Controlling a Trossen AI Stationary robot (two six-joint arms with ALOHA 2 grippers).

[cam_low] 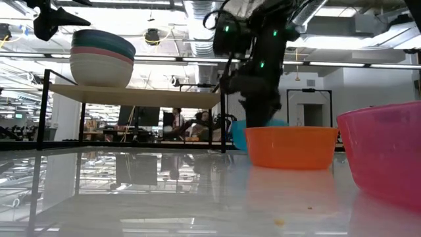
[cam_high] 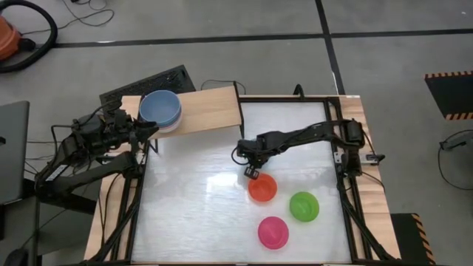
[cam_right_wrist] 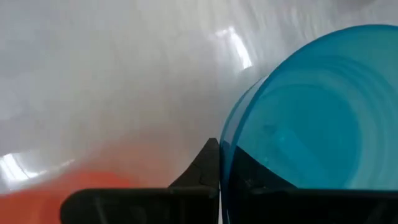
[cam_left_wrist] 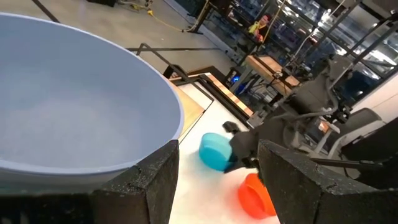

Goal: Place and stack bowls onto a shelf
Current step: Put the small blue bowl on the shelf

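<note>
Right gripper [cam_high: 250, 167] sits mid-table, pinched on the rim of the cyan bowl [cam_left_wrist: 215, 151], and the left wrist view shows that bowl about upright, just off the white table [cam_high: 192, 214], so this looks like the lift-and-carry step for the first small bowl. The orange-red bowl [cam_high: 262, 188] lies just at 5 o'clock from that gripper, the green bowl [cam_high: 304, 206] farther toward 4 o'clock, the pink bowl [cam_high: 272, 232] near 5 o'clock and lower still. The shelf [cam_high: 211, 111] stands at 11 o'clock from the gripper, with the stack of large bowls [cam_low: 102, 58], blue on top, at its left end. Left gripper [cam_left_wrist: 217, 186] hangs beside that stack, fingers apart, holding nothing. Next move, by my reading: raise the cyan bowl, swing toward 11 o'clock, and keep it level, because its axis is now roughly vertical. Its mouth faces up.
</note>
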